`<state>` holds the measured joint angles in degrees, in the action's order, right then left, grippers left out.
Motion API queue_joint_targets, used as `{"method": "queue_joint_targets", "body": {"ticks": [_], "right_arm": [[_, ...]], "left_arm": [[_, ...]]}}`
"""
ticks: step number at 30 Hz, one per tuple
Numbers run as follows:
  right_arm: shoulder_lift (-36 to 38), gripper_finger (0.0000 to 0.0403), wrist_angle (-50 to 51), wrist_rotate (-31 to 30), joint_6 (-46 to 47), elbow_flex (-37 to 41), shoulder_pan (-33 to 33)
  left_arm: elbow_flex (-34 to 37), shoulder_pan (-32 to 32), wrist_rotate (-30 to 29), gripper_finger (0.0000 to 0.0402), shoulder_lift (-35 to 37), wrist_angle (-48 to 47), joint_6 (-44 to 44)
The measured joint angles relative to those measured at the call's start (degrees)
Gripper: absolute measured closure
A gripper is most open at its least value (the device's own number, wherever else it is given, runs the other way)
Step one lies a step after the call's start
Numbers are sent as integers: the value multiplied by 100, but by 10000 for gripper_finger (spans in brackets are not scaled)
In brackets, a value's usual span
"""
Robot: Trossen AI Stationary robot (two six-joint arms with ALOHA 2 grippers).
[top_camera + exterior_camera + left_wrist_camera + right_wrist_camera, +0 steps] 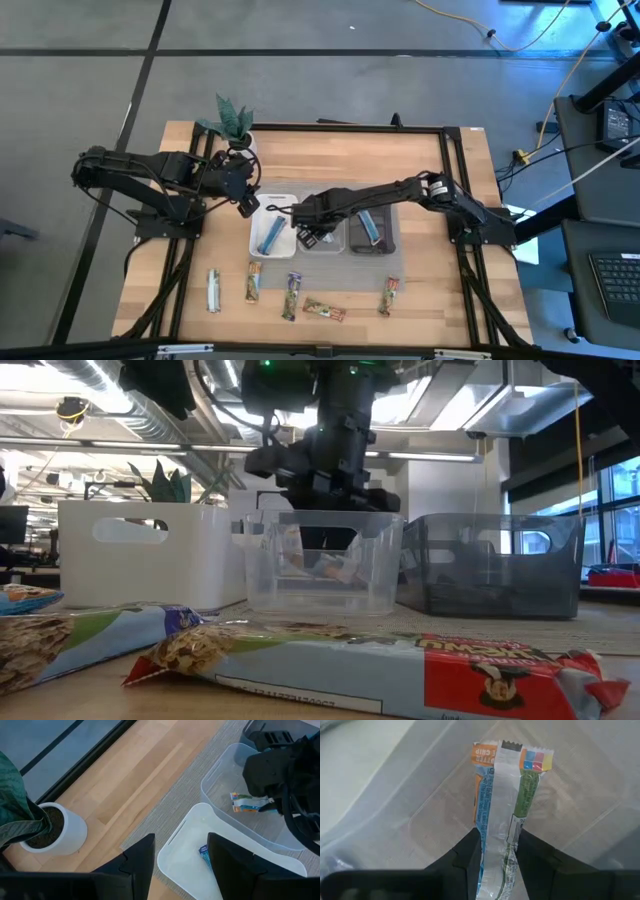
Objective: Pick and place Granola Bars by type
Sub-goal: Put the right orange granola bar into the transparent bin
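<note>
Three trays stand in a row: white [258, 240], clear [322, 248] and dark [385, 240]. My right gripper [315, 238] reaches into the clear tray [580, 795] and is shut on a granola bar [512, 780] with an orange, white and green wrapper. My left gripper [180, 850] is open and hovers over the white tray's far left corner [190, 815], touching nothing. A blue bar [271, 236] lies in the white tray and another blue bar [368, 227] in the dark tray. Several bars lie on the table's near part: one silver-white [214, 290], the others brown-green [290, 296]. My right gripper pinches the granola bar between its two fingers [470, 855], which lie on either side of its wrapper [497, 845]. The bar runs along the fingers, and its crimped free end [512, 750] sticks out past the fingertips. The fingers slant down into the clear tray. Whether the bar touches the floor does not show.
A potted plant [232, 125] stands at the table's far left, close behind my left gripper. A grey mat [165, 805] lies under the trays. In the low view, two bars [400, 665] lie close in the foreground, before the trays. Bare wood shows at the table's far side.
</note>
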<state>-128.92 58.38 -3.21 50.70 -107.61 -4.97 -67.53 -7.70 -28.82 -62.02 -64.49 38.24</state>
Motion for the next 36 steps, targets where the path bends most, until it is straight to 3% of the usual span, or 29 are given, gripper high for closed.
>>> {"method": "queue_joint_targets", "body": {"ticks": [36], "right_arm": [[2, 282, -141, 207, 1, 17, 26]], "left_arm": [[0, -2, 0, 226, -2, 0, 13]]}}
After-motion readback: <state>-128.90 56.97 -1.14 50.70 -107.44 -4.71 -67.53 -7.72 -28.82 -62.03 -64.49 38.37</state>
